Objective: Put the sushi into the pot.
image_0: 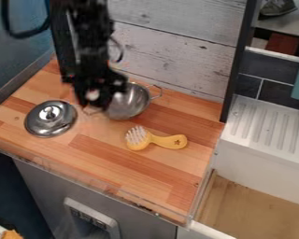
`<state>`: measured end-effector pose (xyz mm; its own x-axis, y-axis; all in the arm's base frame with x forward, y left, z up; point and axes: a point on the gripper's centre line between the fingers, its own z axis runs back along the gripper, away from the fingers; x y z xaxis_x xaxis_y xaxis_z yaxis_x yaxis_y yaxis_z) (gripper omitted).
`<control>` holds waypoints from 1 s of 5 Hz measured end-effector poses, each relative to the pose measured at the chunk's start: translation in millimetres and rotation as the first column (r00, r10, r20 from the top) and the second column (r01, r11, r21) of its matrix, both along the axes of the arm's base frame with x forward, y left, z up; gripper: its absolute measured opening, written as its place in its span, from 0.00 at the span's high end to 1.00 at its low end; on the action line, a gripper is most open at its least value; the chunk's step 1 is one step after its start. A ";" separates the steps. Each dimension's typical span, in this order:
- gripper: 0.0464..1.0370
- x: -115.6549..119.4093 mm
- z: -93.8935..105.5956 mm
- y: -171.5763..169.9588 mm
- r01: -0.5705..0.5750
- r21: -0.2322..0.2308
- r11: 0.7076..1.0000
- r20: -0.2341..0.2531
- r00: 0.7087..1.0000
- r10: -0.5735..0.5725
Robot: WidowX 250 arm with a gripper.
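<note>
In the camera view, I see the black robot arm [89, 42] come in from the top, left of centre, with its gripper [97, 99] hanging down over the wooden surface [96, 168]. From here it overlaps the left part of the shiny metal pot [130, 103], but I can't tell how high above it the gripper hangs. Nor can I tell whether it is spread wide, drawn narrow or holding something. A small pale patch [93, 95] shows at its lower end; that may be the sushi, though I can't make it out well enough to be sure where the sushi is.

The pot has a thin loop handle [157, 91] at its far right. Well to the left of it, the round metal lid [47, 122] lies flat with its knob [50, 112] up. Nearer to me than the pot, a yellow brush [169, 141] lies on its side, white bristles [136, 135] to the left and the handle pointing right.

Behind it all stands a whitewashed plank wall [177, 51], ending at a dark upright post [236, 60]. Over on the right is a white ridged drainboard [264, 126], with a tan-bottomed basin [258, 200] in front of it.
</note>
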<state>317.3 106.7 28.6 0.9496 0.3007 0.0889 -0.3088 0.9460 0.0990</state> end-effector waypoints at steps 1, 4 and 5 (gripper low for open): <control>0.53 19.8 -10.4 -15.3 0.036 -0.010 0.999 -0.026 0.999 -0.036; 0.47 45.0 -42.7 -13.4 0.027 0.040 0.999 -0.103 0.994 -0.023; 0.17 43.9 -49.1 -9.8 0.011 0.058 0.998 -0.140 0.990 -0.003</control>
